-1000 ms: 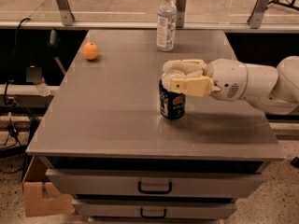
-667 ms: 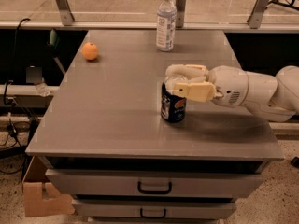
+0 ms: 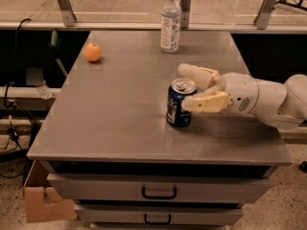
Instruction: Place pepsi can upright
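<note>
Seemingly, most of the task is done: in the camera view the can (image 3: pixel 178 110) is seen standing upright on the table (image 3: pixel 120 123), silver top up, a little toward 4 o'clock from the tabletop's middle. The gripper (image 3: pixel 184 87) is reached in from 3 o'clock and appears open about the can, one finger behind it and one in front. Only drawing away is judged to be left. An orange (image 3: pixel 92 52) is set at 10 o'clock and a water bottle (image 3: pixel 170 20) at 12 o'clock, both well apart from the can. Drawers (image 3: pixel 158 188) are seen below, and a cardboard box (image 3: pixel 45 202) at 8 o'clock on the floor.
</note>
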Controlling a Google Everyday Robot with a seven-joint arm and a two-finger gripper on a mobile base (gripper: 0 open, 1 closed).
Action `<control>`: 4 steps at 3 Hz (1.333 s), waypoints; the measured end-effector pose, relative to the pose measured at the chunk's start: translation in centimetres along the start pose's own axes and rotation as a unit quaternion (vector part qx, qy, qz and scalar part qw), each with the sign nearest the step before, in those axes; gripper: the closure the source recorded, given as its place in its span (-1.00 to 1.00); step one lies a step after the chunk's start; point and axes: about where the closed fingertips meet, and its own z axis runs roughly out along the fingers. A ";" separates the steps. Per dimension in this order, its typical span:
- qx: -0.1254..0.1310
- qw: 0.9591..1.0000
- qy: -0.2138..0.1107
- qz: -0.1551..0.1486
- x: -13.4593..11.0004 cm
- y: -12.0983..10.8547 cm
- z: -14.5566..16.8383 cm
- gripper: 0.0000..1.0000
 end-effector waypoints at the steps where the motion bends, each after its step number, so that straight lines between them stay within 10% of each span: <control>1: 0.001 1.000 0.006 -0.004 -0.1 -0.1 -0.5 -1.00; 4: 0.081 0.990 0.089 -0.069 -3.4 -1.5 -9.0 -1.00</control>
